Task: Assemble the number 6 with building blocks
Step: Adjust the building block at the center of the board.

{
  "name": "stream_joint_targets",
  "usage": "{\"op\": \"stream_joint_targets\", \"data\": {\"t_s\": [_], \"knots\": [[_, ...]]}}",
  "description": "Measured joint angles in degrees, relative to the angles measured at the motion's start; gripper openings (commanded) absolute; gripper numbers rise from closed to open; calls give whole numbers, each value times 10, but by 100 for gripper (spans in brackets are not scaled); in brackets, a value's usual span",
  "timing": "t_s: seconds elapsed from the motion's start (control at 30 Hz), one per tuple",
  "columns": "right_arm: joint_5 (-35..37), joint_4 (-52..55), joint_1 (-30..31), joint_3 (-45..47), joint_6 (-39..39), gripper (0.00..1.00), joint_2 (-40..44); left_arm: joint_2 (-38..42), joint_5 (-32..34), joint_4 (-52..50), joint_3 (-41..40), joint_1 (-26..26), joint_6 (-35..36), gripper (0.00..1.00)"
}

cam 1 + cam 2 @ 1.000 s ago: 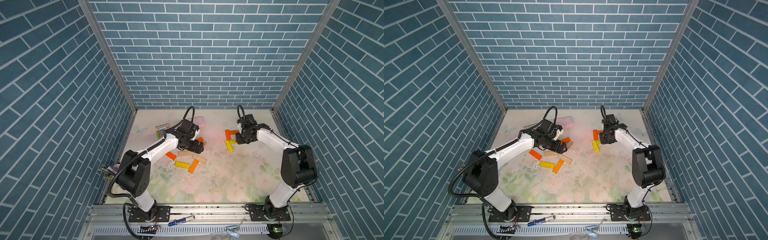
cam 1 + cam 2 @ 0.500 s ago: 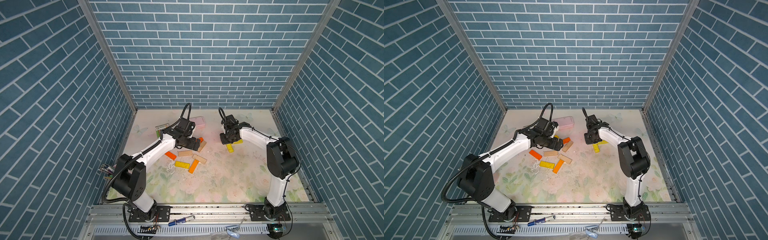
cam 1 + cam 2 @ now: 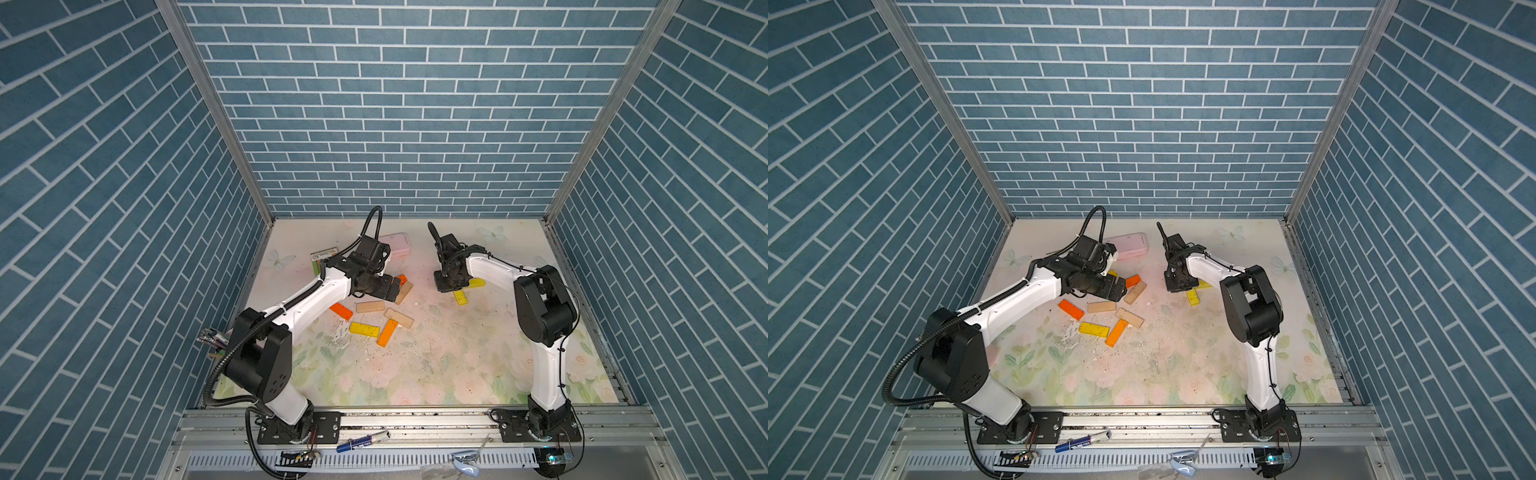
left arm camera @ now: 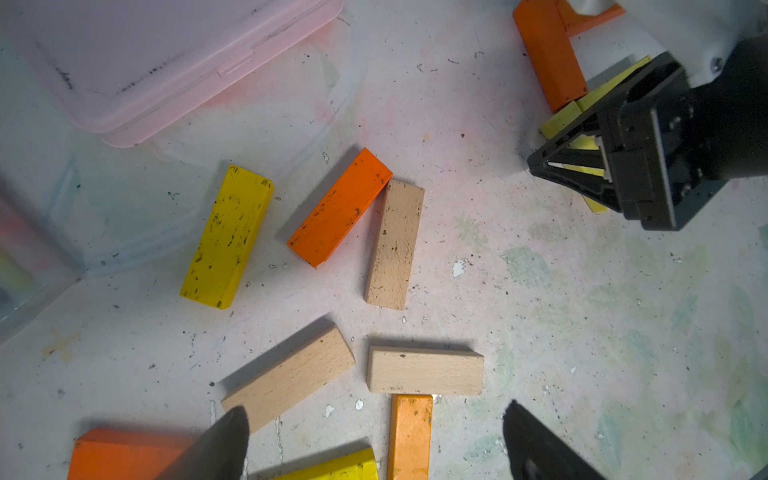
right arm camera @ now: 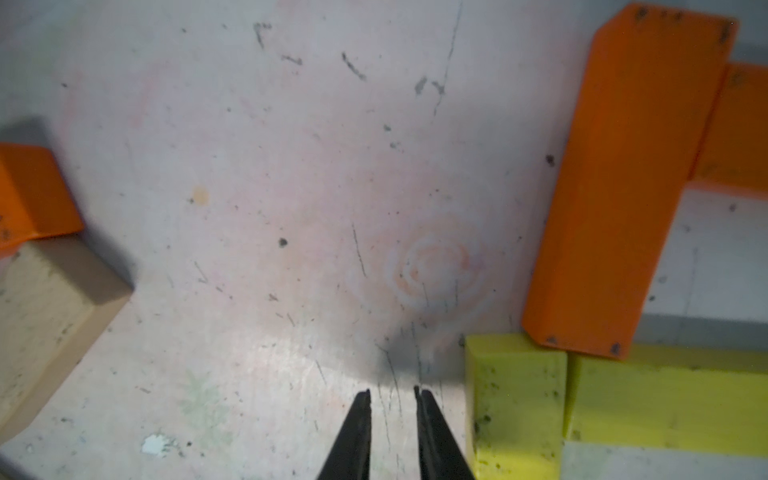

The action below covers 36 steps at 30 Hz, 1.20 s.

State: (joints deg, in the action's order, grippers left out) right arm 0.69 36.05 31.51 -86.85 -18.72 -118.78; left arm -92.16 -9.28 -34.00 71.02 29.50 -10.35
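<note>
Right wrist: the right gripper (image 5: 392, 395) was seen slightly open, empty, just beside a yellow block (image 5: 515, 399). The left gripper (image 4: 376, 413) was seen open, apparently above tan blocks (image 4: 426, 370).

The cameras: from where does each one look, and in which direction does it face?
Top views: high at the front, looking down at the table and toward the back wall; the left arm and right arm show whole.
Left wrist: above the loose building blocks, looking down; its own open left gripper shows, and the right gripper.
Right wrist: low over the table, facing an orange bar and a yellow bar; its slightly open right gripper shows.
Shared: both wrist views show that orange bar.
</note>
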Motion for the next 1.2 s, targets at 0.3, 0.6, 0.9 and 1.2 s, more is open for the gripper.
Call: {"op": "stream_joint_targets", "data": {"t_s": [0.3, 0.6, 0.9, 1.2], "knots": [[20, 16, 1, -19, -5, 37, -20, 0, -7, 0, 0, 0, 0, 96], [35, 28, 4, -26, -5, 39, -23, 0, -10, 0, 0, 0, -2, 96], [44, 32, 5, -28, -5, 42, -25, 0, -11, 0, 0, 0, -3, 96], [50, 38, 5, -35, -5, 46, -29, 0, -13, 1, 0, 0, -3, 96]]}}
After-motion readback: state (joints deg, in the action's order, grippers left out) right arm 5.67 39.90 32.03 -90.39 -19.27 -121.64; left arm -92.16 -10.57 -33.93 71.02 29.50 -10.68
